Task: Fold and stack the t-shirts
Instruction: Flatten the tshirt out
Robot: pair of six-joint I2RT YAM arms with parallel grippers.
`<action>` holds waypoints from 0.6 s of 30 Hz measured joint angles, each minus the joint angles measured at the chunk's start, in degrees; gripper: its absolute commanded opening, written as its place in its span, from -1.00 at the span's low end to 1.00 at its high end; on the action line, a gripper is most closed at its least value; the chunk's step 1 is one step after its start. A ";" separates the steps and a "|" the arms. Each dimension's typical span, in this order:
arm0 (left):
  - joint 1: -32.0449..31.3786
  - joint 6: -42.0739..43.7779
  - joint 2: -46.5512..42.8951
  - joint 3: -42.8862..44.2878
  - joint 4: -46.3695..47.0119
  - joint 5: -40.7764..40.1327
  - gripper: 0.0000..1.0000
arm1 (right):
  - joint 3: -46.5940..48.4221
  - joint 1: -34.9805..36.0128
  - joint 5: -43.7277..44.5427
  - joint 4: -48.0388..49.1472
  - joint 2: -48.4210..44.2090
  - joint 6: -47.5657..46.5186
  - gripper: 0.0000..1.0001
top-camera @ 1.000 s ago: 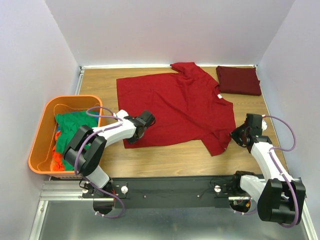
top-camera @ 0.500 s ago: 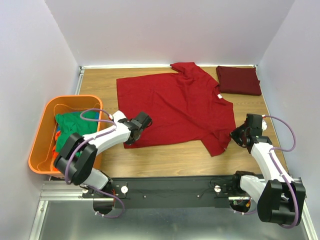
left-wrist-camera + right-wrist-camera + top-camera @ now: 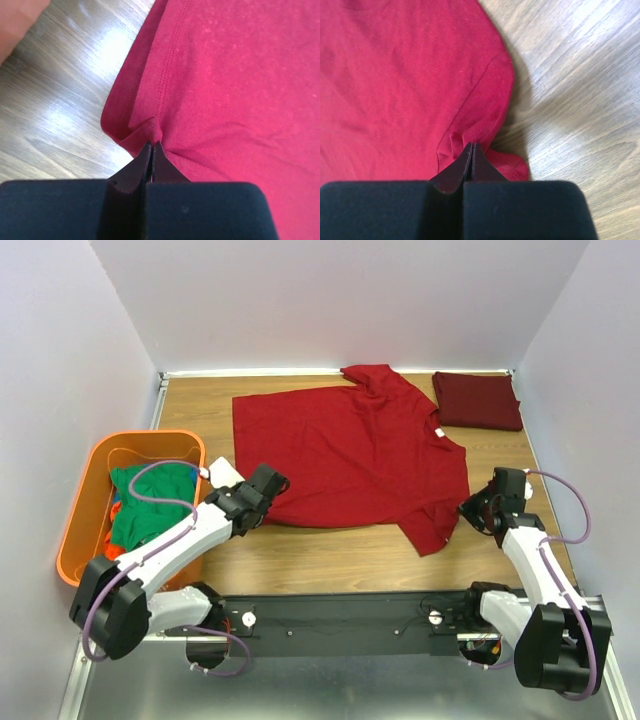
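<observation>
Red t-shirt [image 3: 350, 455]: left gripper [image 3: 151, 147] is newly clamped on the hem corner nearest the tub [image 3: 150, 435]; right gripper [image 3: 471, 149] pinches the opposite edge. Fold may begin.

No legible text anywhere, small white tag [image 3: 437, 432] on red t-shirt [image 3: 350, 450] unreadable

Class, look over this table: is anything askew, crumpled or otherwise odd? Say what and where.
The red t-shirt lies skewed to the table edges, not squared. Its near edge puckers where the left claw and right claw each pinch it. The folded maroon t-shirt at far right looks tidy.
</observation>
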 measured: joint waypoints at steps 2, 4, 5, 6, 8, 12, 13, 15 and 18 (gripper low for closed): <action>0.00 0.61 -1.64 -0.52 0.04 0.00 -1.00 | 0.00 0.00 -0.44 0.00 -0.37 -0.02 -0.99; 0.00 1.36 -3.34 -1.42 0.13 0.02 -1.00 | 0.02 0.00 -1.11 -0.02 -0.96 -0.09 -0.99; 0.00 1.77 -4.31 -1.95 0.17 0.07 -1.00 | 0.02 0.00 -1.55 -0.04 -1.40 -0.20 -0.99; 0.00 2.27 -5.53 -2.43 0.13 0.11 -1.00 | 0.02 0.00 -2.03 -0.07 -1.84 -0.28 -0.99; 0.00 3.23 -7.43 -3.19 0.35 0.11 -1.00 | 0.26 0.00 -3.23 -0.46 -3.28 -0.42 -0.99; 0.00 5.77 -12.46 -5.16 0.98 0.09 -1.00 | 1.18 0.00 -5.51 -1.46 -8.24 -0.44 -0.99; 0.00 6.29 -13.57 -5.64 1.36 0.09 -1.00 | 1.73 0.00 -6.03 -1.77 -9.79 -0.44 -0.99; 0.00 7.17 -15.76 -6.58 1.92 0.09 -1.00 | 3.41 0.00 -6.73 -2.47 -12.15 -0.42 -0.99; 0.00 8.11 -18.36 -7.37 2.86 0.09 -1.00 | 5.66 0.00 -7.13 -3.65 -14.05 -0.42 -0.99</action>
